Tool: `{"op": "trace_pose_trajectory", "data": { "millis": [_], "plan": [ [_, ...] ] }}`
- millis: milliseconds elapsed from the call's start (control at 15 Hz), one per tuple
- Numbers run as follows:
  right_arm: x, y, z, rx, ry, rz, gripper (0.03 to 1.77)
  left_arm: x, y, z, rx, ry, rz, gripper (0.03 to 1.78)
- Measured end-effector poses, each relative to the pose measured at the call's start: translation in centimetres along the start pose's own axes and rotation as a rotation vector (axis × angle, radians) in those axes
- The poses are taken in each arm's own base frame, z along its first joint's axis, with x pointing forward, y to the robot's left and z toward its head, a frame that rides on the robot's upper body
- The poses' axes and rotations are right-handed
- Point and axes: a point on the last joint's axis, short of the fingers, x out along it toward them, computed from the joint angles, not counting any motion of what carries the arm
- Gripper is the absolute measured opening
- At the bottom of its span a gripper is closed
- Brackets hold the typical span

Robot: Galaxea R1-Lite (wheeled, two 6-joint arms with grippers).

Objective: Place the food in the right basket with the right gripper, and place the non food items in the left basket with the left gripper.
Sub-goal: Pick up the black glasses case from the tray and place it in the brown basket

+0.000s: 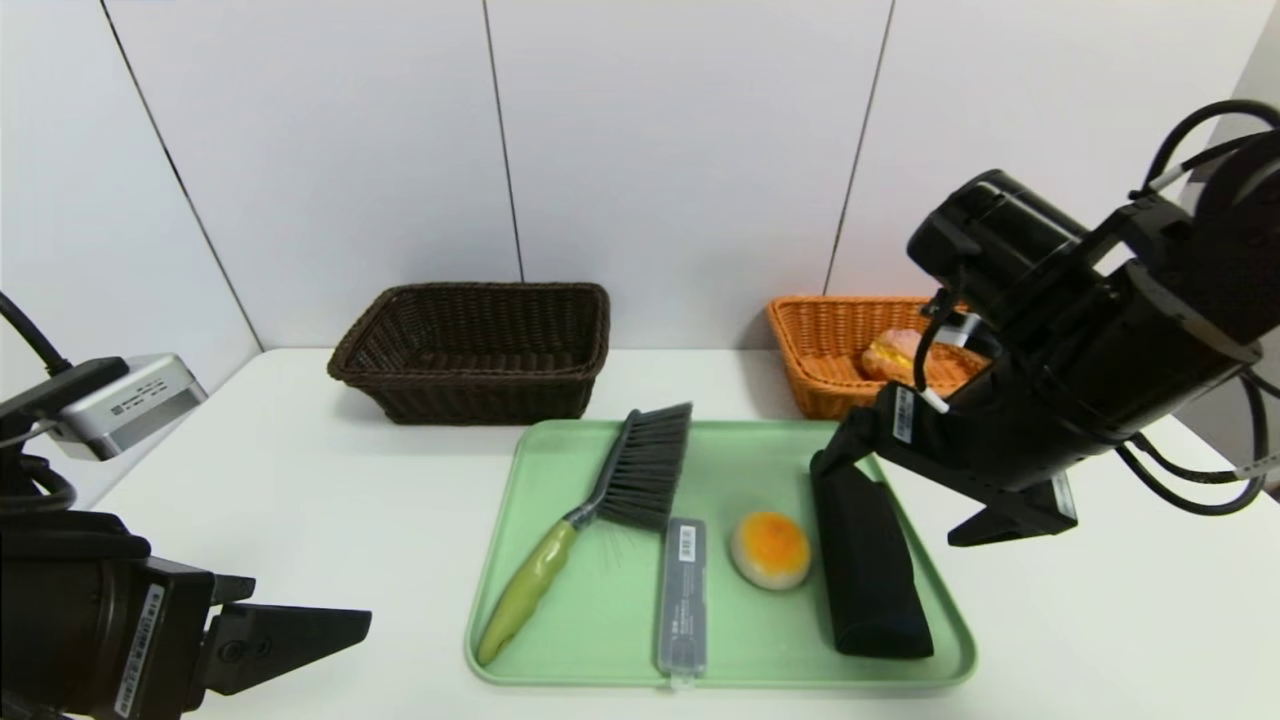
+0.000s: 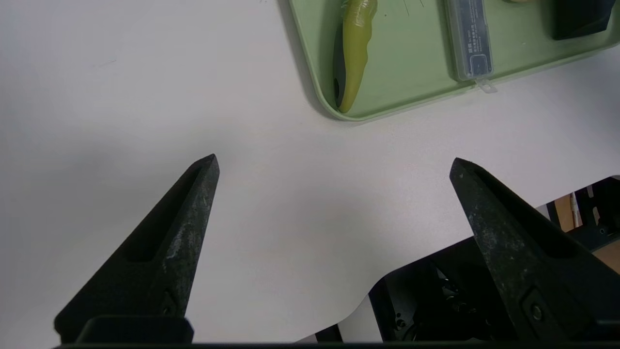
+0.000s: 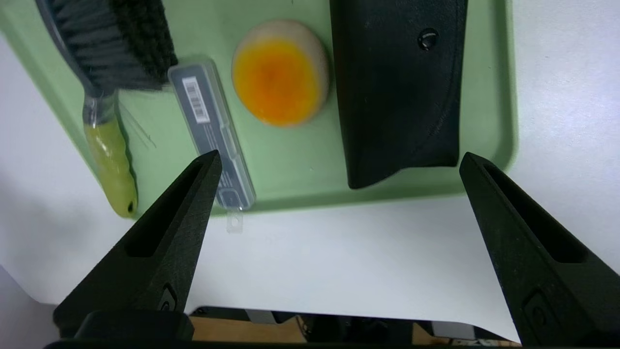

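Orange-topped and pale at the rim, the one bun point(image 1: 770, 549) left on the green tray point(image 1: 520, 520) looks light, soft and easily dented, so I judge it wants a gentle pinch across its round sides, low down, not a press on the glazed top. The right gripper point(image 1: 920, 500) hangs over the tray's right part with its fingers point(image 3: 160, 242) spread wide and empty; in its wrist view the bun lies ahead of the fingertips, nearer the left-hand one, with the black pouch point(image 1: 868, 560) just beside it, between the bun and the other fingertip. The pouch crowds the bun's right side, so a finger has little room there.

The left gripper point(image 2: 334, 165) waits high at the near left, fingers point(image 2: 184, 232) equally wide with nothing between them; only bare table lies between its tips, and the tray corner with the brush handle is well ahead of them.

Count: two pastries, one being the bun on the tray, the other a cream puff point(image 1: 893, 355) already in the orange basket point(image 1: 815, 340). Three non-food things, all on the tray: one brush point(image 1: 620, 490), stiff with a slick green handle that offers the best hold; one slim grey case point(image 1: 683, 590), hard, flat and likely slippery; one pouch, soft and pliable. One dark basket point(image 1: 470, 350), nothing visible inside
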Motion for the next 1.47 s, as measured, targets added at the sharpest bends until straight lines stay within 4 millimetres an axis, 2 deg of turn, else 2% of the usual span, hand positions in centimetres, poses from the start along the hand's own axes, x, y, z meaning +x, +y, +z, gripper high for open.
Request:
{"op": "trace_pose_trajectory", "data": {
  "millis": [200, 400, 1467],
  "plan": [
    [2.4, 0.9, 1.0, 0.08, 0.029, -0.045, 1.69, -0.1, 0.1, -0.2, 0.0, 0.001, 0.0, 1.69],
    [4.1, 0.7, 1.6, 0.1, 0.058, -0.114, 1.7, -0.2, 0.2, -0.4, 0.0, 0.001, 0.0, 1.69],
    [8.2, -1.0, 3.7, 0.157, 0.125, -0.222, 1.7, -0.3, 0.3, -0.7, 0.003, 0.002, 0.001, 1.69]
  ]
}}
